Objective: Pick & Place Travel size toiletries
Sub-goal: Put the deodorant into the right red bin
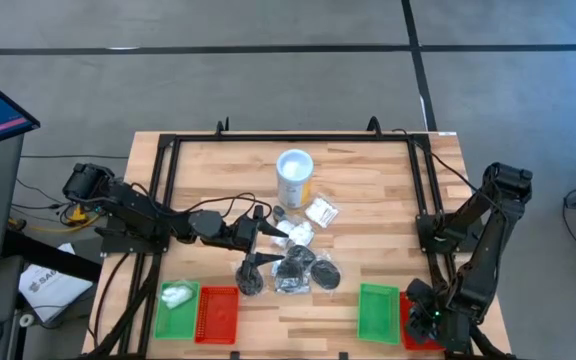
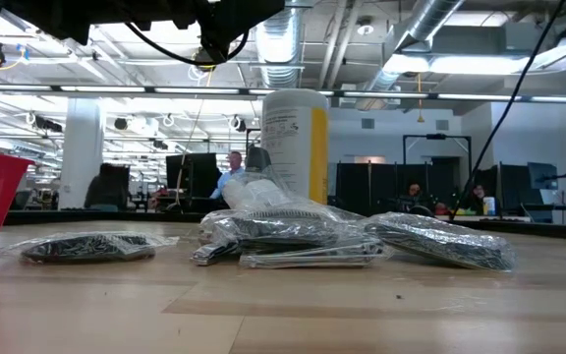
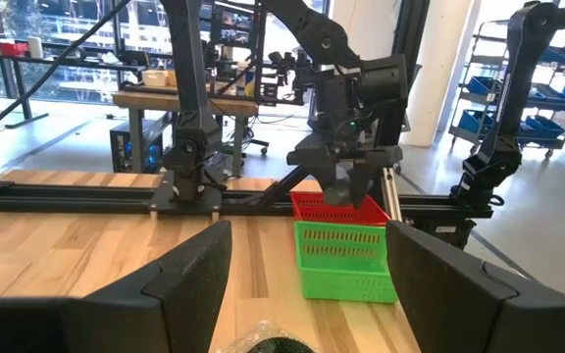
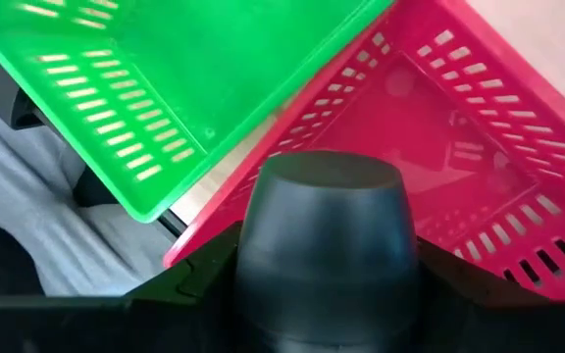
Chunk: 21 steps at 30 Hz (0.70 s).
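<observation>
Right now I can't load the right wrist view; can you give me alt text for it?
The right end effector holds a dark grey rounded piece above the red tray. A green tray sits beside the red one, overlapping its edge, and both trays look empty in the parts that show.

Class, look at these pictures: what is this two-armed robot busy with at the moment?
It is sorting wrapped toiletry packets from a heap mid-table into trays. The left gripper, fingers open, hovers high above the heap beside a white tub. One white packet already lies in the left green tray; the red tray beside it looks empty. The right gripper holds a dark grey piece over the right red tray, next to another green tray.
</observation>
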Motion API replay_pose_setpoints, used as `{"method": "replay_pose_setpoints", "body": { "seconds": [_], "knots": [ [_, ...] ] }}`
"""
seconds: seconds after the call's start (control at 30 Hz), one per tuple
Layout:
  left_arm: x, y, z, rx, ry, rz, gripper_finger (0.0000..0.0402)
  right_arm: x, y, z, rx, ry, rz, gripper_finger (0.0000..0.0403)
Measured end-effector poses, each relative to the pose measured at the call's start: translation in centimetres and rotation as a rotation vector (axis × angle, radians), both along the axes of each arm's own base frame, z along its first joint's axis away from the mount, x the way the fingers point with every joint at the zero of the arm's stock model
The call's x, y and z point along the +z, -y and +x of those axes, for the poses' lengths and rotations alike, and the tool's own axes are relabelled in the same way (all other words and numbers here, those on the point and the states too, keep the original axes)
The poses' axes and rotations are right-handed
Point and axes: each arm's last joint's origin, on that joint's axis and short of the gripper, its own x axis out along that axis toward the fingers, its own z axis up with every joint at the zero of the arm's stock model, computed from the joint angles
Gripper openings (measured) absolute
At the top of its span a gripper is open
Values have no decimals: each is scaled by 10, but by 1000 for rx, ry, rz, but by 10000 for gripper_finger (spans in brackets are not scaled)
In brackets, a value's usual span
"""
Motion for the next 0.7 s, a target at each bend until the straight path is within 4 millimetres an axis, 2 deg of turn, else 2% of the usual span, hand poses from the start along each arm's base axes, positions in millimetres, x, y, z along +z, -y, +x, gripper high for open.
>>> {"method": "replay_pose_setpoints", "body": {
  "seconds": [0.13, 0.37, 0.57, 0.7],
  "knots": [
    [0, 0, 0, 0, -1, 0, 260, 0, 1, 0, 0, -5, -13, 204],
    [0, 0, 0, 0, -1, 0, 260, -1, 2, -1, 2, -10, -27, 191],
    [0, 0, 0, 0, -2, 0, 260, -1, 3, -1, 3, -11, -28, 238],
    [0, 0, 0, 0, -1, 0, 260, -1, 3, -1, 3, -13, -31, 243]
  ]
}}
